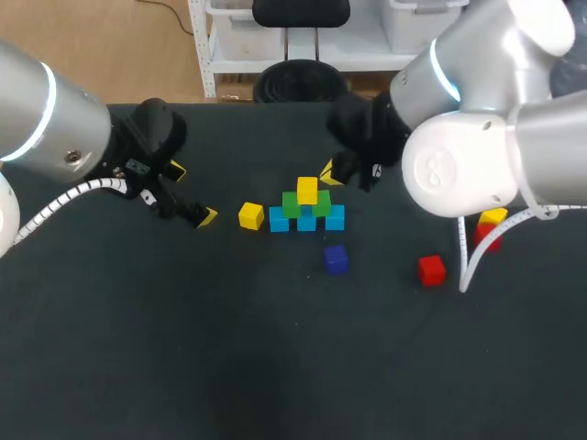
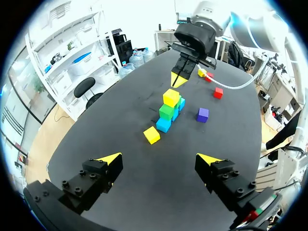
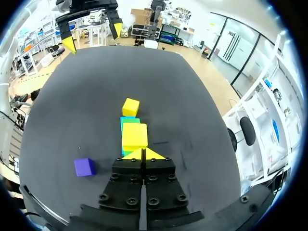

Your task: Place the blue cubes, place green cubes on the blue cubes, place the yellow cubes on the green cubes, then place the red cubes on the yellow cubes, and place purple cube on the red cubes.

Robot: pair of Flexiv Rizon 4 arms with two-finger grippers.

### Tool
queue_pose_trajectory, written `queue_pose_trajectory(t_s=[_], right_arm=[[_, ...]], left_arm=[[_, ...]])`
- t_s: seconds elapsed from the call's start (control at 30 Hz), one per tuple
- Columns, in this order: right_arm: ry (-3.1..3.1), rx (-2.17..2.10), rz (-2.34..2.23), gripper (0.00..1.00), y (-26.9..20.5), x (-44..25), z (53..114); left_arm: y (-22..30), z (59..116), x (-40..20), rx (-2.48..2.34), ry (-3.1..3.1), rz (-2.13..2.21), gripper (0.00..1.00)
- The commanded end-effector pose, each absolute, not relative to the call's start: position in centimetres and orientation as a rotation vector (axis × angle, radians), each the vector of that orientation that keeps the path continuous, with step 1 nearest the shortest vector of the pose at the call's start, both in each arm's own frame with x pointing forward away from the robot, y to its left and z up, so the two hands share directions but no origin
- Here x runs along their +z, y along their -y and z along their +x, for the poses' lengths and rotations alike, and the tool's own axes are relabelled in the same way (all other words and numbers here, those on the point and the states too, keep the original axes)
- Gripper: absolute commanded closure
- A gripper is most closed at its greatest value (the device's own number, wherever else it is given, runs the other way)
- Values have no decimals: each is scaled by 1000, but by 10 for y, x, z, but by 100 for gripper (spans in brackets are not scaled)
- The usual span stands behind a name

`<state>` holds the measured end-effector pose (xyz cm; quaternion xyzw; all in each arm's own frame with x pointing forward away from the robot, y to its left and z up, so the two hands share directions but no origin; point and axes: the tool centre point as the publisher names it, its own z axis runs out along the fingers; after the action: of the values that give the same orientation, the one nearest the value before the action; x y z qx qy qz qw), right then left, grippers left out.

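Observation:
Three blue cubes (image 1: pixel 307 221) stand in a row mid-table, with two green cubes (image 1: pixel 292 204) on them and one yellow cube (image 1: pixel 307 190) on top. This pyramid also shows in the left wrist view, yellow cube (image 2: pixel 171 97) uppermost. My right gripper (image 1: pixel 328 172) hangs just behind the top yellow cube (image 3: pixel 134 136), its tips (image 3: pixel 143 154) shut with nothing between them. A loose yellow cube (image 1: pixel 250 215) lies left of the row. My left gripper (image 1: pixel 193 192) is open further left, holding nothing (image 2: pixel 159 161). A purple cube (image 1: pixel 336 258) sits in front of the stack.
A red cube (image 1: pixel 431 269) lies at the right. Further right, a yellow cube (image 1: pixel 492 217) sits by another red cube (image 1: pixel 486 236), partly hidden by my right arm's white cable (image 1: pixel 466 261).

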<state>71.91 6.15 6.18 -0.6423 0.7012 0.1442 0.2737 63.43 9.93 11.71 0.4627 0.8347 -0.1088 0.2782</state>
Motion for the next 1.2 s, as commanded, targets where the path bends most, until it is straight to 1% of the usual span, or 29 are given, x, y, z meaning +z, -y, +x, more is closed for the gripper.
queue_pose_trajectory(t_s=[0.03,1.2], right_arm=[[-1887,390,-1729,100,-63,61,722],[-1894,402,-1742,100,-62,58,720]], left_arm=[[-101,634,117,-298,-2235,1244,0],[-101,634,117,-298,-2235,1244,0]])
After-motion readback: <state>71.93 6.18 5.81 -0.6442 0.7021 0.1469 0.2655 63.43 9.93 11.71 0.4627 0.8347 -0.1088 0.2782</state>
